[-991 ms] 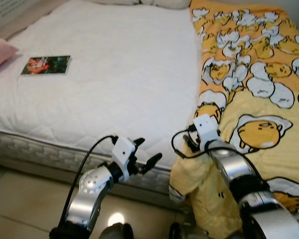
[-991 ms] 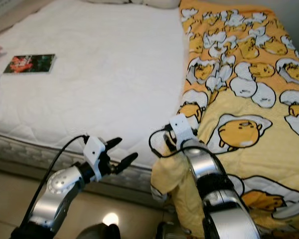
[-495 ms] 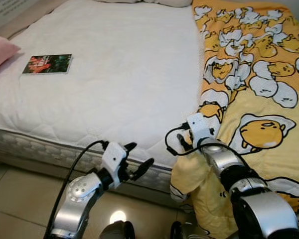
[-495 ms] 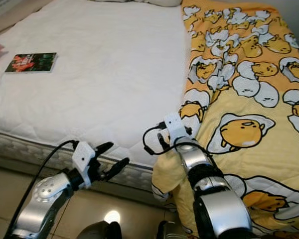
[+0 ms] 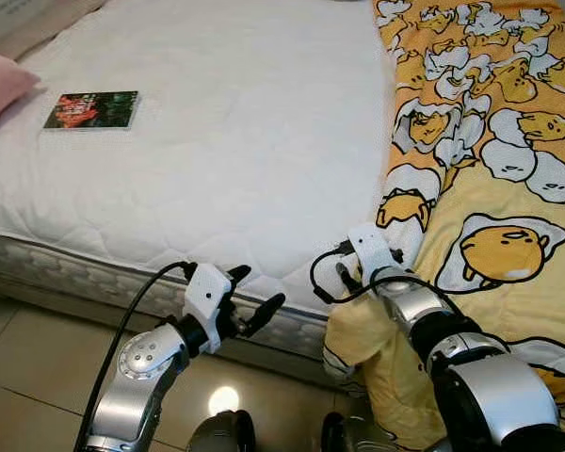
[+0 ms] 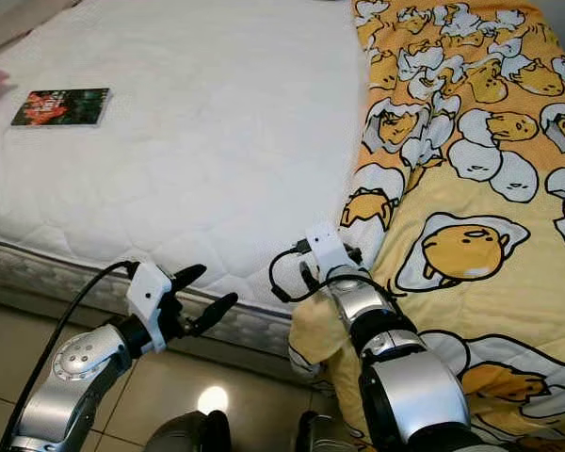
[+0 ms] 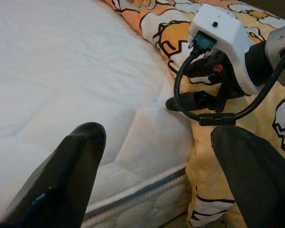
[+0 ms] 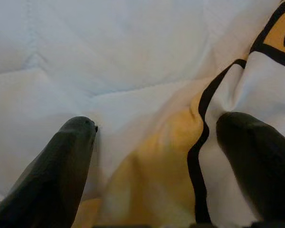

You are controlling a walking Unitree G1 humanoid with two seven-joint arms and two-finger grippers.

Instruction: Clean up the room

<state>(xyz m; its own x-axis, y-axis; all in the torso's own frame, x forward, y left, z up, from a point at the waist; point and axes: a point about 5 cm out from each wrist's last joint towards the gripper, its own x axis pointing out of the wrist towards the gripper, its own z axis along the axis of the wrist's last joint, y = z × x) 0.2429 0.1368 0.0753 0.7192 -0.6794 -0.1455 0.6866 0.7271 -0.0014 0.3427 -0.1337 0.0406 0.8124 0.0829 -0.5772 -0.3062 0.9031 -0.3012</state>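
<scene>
My right tool [image 5: 395,262] sits at the bed's front edge, fingers spread wide, one tip on the white mattress [image 5: 217,141] and the other on the yellow blanket [image 5: 490,188], straddling its hem without gripping it. The blanket covers the bed's right side and spills over the front edge. My left tool [image 5: 256,299] hovers open just off the front edge, holding nothing. A book [image 5: 91,108] lies near the bed's left edge, beside a pink pillow [image 5: 2,85]. If I close now, I may pinch the mattress cover with the hem, or catch only a thin fold that slips free.
</scene>
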